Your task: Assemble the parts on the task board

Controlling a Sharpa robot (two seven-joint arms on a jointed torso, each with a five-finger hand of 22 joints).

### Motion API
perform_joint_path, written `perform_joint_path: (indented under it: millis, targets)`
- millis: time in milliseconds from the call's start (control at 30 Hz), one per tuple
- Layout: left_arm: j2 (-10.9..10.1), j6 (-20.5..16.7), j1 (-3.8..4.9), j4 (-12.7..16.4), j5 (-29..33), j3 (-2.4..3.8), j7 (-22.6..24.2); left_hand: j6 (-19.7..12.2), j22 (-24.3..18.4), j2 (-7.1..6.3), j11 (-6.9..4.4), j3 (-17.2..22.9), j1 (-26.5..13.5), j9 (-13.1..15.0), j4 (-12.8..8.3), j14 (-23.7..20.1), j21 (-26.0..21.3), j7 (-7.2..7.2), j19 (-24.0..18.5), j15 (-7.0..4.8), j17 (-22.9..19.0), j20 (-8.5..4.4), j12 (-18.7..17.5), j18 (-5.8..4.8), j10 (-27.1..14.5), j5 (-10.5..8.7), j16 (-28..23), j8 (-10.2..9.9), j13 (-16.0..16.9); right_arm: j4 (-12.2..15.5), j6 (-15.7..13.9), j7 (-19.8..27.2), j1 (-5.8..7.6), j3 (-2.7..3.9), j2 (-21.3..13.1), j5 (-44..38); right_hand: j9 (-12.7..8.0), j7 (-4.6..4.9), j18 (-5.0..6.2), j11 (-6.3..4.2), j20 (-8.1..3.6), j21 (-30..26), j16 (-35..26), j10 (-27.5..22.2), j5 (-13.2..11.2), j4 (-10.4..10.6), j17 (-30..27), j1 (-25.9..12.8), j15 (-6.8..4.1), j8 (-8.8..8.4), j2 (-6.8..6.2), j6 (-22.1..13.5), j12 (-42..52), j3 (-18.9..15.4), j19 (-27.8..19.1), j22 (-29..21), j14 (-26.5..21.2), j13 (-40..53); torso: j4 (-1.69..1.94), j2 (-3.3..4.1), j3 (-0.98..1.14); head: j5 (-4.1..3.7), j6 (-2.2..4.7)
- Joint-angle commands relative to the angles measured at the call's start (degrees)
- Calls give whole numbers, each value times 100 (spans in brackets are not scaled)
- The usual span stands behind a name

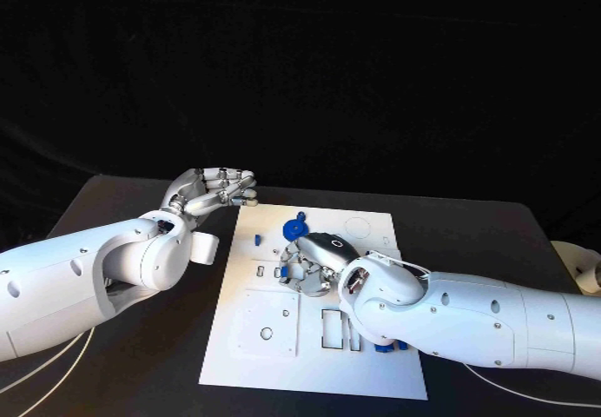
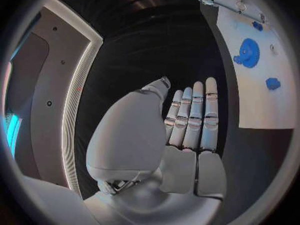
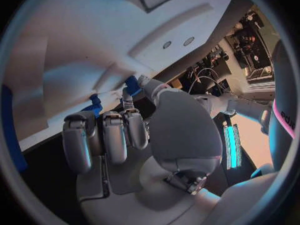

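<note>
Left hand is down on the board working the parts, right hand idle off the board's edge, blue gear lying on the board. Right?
No, the hands are swapped. In the head view the right hand is above the board, holding a small blue part; the left hand hangs idle off its far left edge. The blue gear does lie on the board.

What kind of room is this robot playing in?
Probably a robot test lab: a black table against a dark backdrop, a white task board with small blue parts such as a gear, and equipment racks behind.

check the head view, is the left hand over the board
No, the left hand is raised beside the board's far left corner, over the black table, holding nothing.
</note>
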Motion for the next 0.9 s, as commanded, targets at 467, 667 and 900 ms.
perform_joint_path:
  millis: [467,667,900]
  targets:
    - [-8,98,3,20,25,2,12,-15,13,9,13,38,46,-8,-9,-31,43,19,-43,1,13,-7,-24,35,-26,-24,-40,-42,-6,-26,58,-134,-27,-21,12,-142,-86,113,-40,111,56,26,-42,-113,101,186,1091,-180,94,-185,-167,-352,-132,-169,601,1508,526,632,-2,3,4,-13,21]
    - [-12,98,3,19,25,2,7,-15,13,9,13,38,46,-8,-9,-31,43,19,-43,1,13,-7,-24,35,-26,-24,-40,-42,-6,-12,-50,-113,-27,-21,10,-169,-121,148,-40,148,92,26,-46,-153,-1,266,1081,-217,128,-262,-230,-466,-171,-293,601,1508,523,600,-3,5,6,-15,25]
    - [-15,107,3,17,23,0,-7,-17,15,6,14,39,42,-9,-10,-33,46,20,-47,2,15,-7,-25,35,-27,-24,-41,-43,-7,44,-244,-119,-27,-21,-40,-246,-161,188,-40,189,137,26,-53,-225,-251,468,1068,-148,168,-353,-229,-590,-238,-654,601,1508,519,547,-2,7,7,-14,23]
